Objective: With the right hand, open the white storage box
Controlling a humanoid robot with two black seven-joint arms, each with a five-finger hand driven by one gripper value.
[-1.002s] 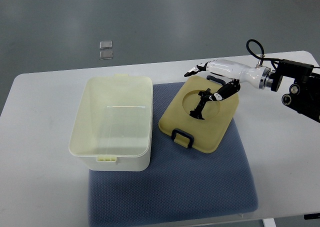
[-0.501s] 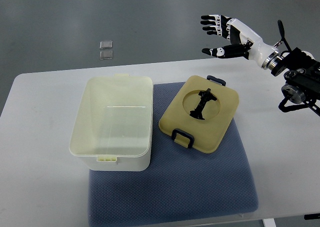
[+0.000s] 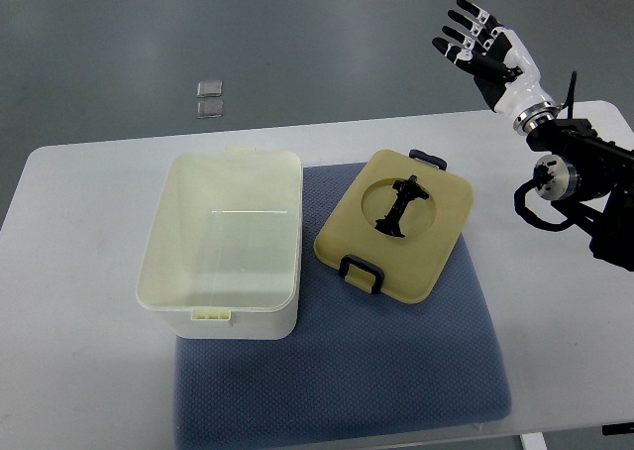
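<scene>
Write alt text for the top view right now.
An open white storage box sits on a blue mat, its yellowish lid lying flat beside it. The right hand is raised beyond the white table, fingers spread, holding nothing.

You will find no readable text here. The box [image 3: 223, 242], the lid [image 3: 396, 227] and the mat [image 3: 337, 381] carry no label, brand, number or sign.
</scene>
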